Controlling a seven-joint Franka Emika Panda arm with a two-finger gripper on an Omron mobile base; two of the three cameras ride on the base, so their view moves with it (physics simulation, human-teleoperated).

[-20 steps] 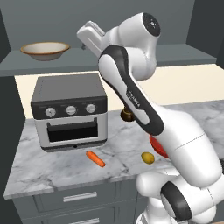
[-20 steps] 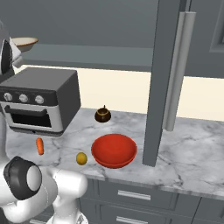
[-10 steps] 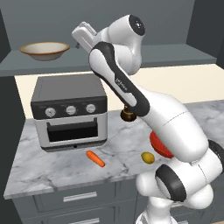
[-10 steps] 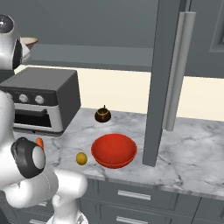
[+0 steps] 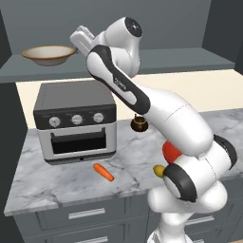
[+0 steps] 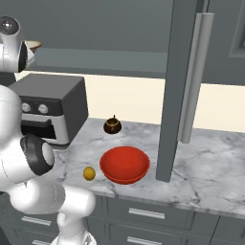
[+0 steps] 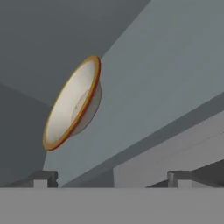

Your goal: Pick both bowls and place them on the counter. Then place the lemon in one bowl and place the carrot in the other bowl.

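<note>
- Grey upper shelf (image 5: 166, 59) over the oven (image 5: 76, 121): the cream bowl (image 5: 49, 54) sits at its left end, above and left of the oven.
- End effector (image 5: 81, 40), fingers (image 7: 43, 178) apart and empty, is just right of that bowl, not touching.
- Judged rigid, light, glossy and breakable; its thin tan rim nearest the oven looks the best hold.
- Marble desk (image 5: 52, 182): carrot in front of the oven, lemon (image 6: 89, 173) and red bowl (image 6: 124, 164) right of it.
</note>
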